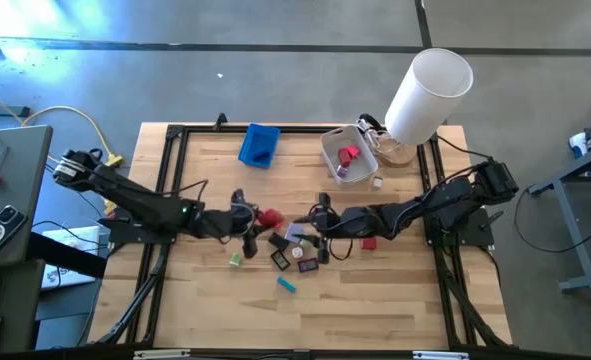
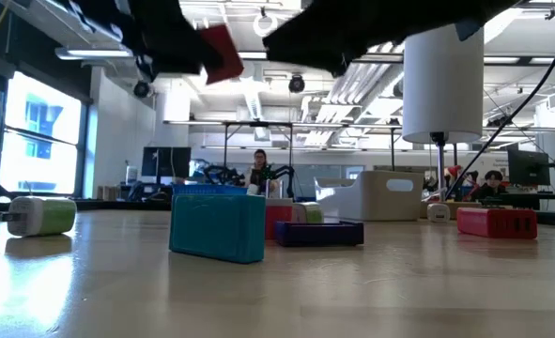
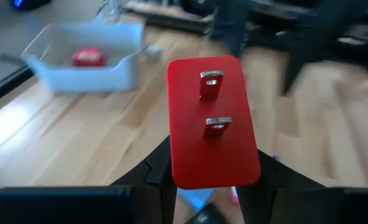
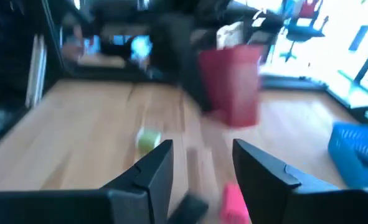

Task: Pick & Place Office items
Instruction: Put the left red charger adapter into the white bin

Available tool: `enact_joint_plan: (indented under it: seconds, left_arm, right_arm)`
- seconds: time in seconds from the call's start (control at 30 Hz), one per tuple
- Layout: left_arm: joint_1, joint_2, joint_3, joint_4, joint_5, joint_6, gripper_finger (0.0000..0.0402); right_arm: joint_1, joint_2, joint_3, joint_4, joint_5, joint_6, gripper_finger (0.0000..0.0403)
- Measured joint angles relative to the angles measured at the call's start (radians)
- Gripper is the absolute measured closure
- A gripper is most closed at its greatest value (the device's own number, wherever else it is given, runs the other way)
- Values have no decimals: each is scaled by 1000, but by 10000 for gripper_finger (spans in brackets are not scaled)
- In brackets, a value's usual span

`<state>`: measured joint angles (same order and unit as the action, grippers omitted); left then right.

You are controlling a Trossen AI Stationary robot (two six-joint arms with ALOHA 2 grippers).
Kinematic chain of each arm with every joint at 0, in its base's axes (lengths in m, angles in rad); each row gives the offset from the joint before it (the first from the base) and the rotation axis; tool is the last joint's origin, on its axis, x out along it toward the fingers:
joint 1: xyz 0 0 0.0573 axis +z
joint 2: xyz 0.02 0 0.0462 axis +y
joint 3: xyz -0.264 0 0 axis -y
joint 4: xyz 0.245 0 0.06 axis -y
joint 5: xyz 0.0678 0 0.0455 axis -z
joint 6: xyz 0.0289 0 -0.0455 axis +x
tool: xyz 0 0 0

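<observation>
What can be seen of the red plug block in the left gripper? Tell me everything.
The red plug block is a flat, rounded-corner rectangular piece, plastic by its look, with two metal prongs on its broad face. The left gripper is shut on its lower end, holding it above the wooden table. The low view shows it lifted clear of the tabletop, tilted.
</observation>
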<state>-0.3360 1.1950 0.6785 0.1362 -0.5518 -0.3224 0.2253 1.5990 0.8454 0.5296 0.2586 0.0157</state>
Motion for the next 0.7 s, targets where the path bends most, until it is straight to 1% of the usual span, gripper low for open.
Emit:
enact_joint_plan:
  seconds: [0.13,0.23,0.43,0.7]
  left_arm:
    - [-25,28,0,83,0,66,290]
    - [-27,46,0,141,11,100,290]
    - [9,89,2,264,139,143,290]
    - [68,150,1,313,243,142,290]
  right_arm:
    - [2,0,0,112,-32,-56,250]
    - [2,0,0,163,-65,-73,250]
    - [-11,0,0,178,-78,-80,250]
    - [-12,0,0,156,-77,-92,250]
